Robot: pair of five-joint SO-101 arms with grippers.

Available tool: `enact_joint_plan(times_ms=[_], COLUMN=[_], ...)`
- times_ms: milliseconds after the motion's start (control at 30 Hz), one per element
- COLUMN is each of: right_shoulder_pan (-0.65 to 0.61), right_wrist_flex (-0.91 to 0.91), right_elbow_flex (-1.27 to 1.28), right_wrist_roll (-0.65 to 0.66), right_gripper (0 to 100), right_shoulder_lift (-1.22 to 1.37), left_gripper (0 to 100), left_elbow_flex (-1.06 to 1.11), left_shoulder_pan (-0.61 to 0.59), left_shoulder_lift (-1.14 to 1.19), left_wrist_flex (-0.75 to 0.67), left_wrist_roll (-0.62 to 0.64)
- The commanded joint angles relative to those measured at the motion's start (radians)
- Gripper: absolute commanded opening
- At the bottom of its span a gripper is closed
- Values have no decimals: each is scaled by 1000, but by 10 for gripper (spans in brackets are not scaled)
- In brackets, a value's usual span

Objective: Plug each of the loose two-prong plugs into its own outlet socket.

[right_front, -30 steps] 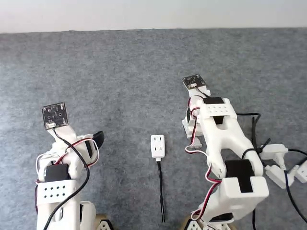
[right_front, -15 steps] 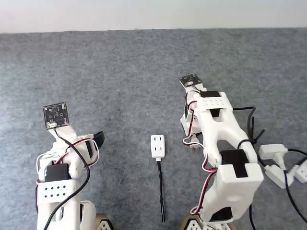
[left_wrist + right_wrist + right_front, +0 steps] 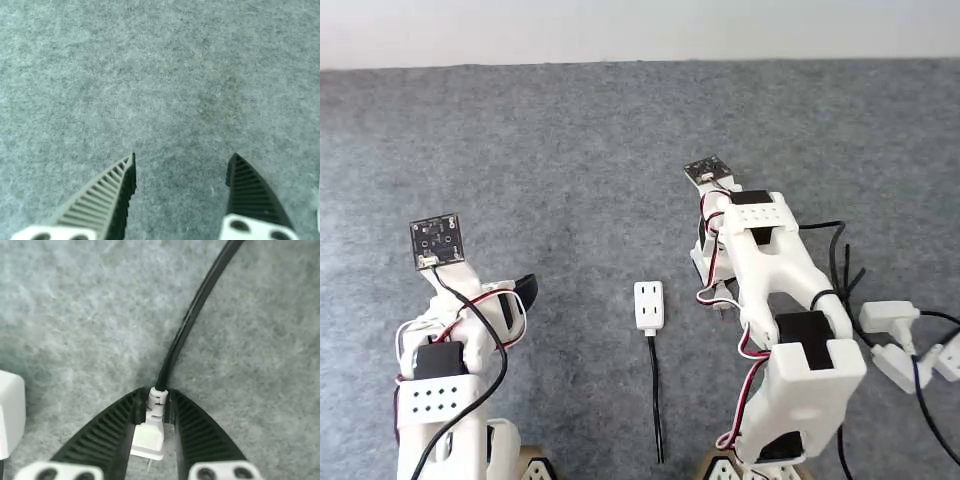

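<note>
right claw (image 3: 156,399) is clamped on a white plug (image 3: 148,436) and has swung in to 3 o'clock of the outlet strip (image 3: 649,305), so plugging in looks close; left claw (image 3: 183,156) gapes open, empty.

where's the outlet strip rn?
High view: the white outlet strip lies on the grey mat between the two arms, closer to the right gripper, which holds a white plug just beside it.
</note>
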Motion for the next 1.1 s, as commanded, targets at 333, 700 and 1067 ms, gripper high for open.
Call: enact_joint_plan(times_ms=[333, 700, 1067], right_shoulder_pan=[-1, -168, -357], right_wrist_flex=[16, 189, 193], right_elbow_flex=[-43, 12, 229], right_wrist_roll=[3, -63, -63], right_gripper=[8, 9, 8], right_shoulder_lift=[-8, -275, -731], left_gripper=[277, 276, 276], left_elbow_flex=[-8, 53, 48], left_shoulder_pan=[0, 49, 92], left_shoulder_lift=[-2, 6, 8], left_wrist_flex=[-21, -153, -155], left_wrist_roll=[-12, -6, 69])
